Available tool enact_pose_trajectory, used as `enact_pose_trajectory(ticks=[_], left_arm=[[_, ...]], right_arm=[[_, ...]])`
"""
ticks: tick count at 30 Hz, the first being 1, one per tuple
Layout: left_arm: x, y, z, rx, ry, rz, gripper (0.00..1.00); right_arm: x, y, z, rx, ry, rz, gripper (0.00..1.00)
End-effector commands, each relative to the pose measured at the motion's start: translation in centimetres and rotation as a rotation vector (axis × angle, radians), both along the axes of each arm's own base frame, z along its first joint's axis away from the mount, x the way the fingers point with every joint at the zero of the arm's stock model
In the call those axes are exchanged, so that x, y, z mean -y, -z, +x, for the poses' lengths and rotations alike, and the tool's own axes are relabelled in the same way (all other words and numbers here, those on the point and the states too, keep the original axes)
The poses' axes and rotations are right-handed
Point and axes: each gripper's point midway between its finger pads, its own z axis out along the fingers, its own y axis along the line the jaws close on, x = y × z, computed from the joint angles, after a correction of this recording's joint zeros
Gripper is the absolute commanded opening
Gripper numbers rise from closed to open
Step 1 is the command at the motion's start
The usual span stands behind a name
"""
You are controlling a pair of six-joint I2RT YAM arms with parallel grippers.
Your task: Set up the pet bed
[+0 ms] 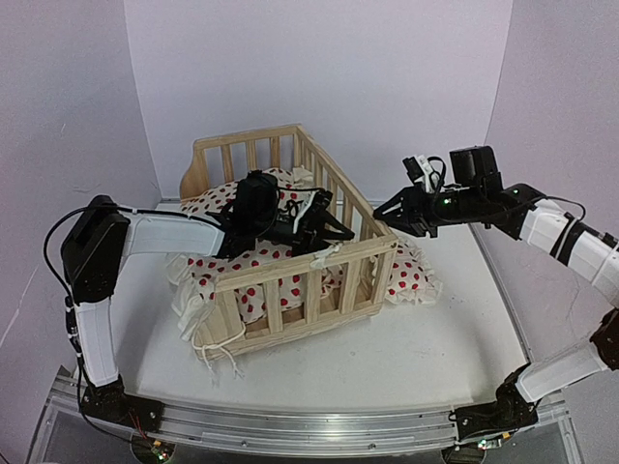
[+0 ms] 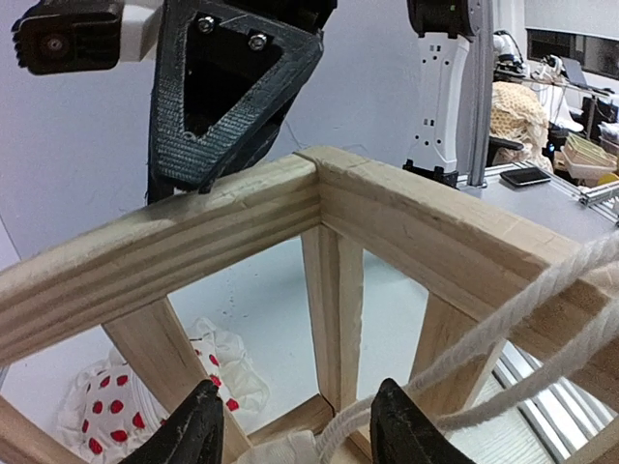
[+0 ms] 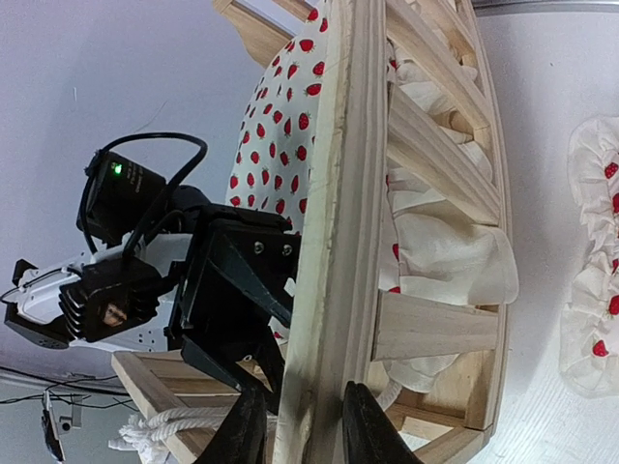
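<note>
Pet bed [image 1: 290,290] sits mid table [image 1: 406,358], a bit askew. Its dotted cushion [image 1: 247,263] is bunched inside and spills out at the near-left corner; a small pillow [image 1: 411,275] lies just outside the right end. R gripper [image 1: 383,215] looks clamped on the top rail [image 3: 338,193] at the right corner, fingers [image 3: 372,430] on either side of the wood. L gripper [image 1: 332,230] is inside the frame, fingers [image 2: 198,430] apart and holding nothing, w/ a tie string [image 2: 542,319] running loose between them. Frame prob. light but stiff, so grab by rails; it may slide. Cushion is soft and floppy, so pinch the fabric edge or the string.
</note>
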Motion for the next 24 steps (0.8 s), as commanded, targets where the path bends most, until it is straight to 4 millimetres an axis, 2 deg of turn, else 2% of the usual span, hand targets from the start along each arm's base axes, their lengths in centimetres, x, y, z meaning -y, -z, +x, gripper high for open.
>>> enact_pose_trajectory(ticks=[1, 4, 6, 10, 13, 24], left_arm=[[0.3, -2.5, -1.4, 0.032, 0.165, -0.081, 0.48], [-0.1, -2.0, -2.4, 0.026, 0.230, -0.078, 0.42], [-0.4, -1.7, -2.6, 0.028, 0.234, -0.075, 0.43], [-1.7, -0.6, -1.0, 0.051, 0.118, -0.059, 0.46], [-2.5, -0.7, -1.3, 0.075, 0.126, -0.068, 0.46], [0.2, -1.8, -2.5, 0.059, 0.211, -0.086, 0.39]], right_arm=[[-2.2, -3.1, -1.1, 0.067, -0.106, 0.076, 0.28], [-2.3, -3.2, -1.2, 0.071, -0.108, 0.076, 0.26], [-2.2, -3.2, -1.1, 0.075, -0.104, 0.072, 0.26], [-2.2, -3.0, -1.0, 0.076, -0.103, 0.069, 0.26], [-2.2, -2.9, -1.1, 0.074, -0.107, 0.066, 0.24], [-2.3, -3.2, -1.0, 0.082, -0.109, 0.068, 0.20]])
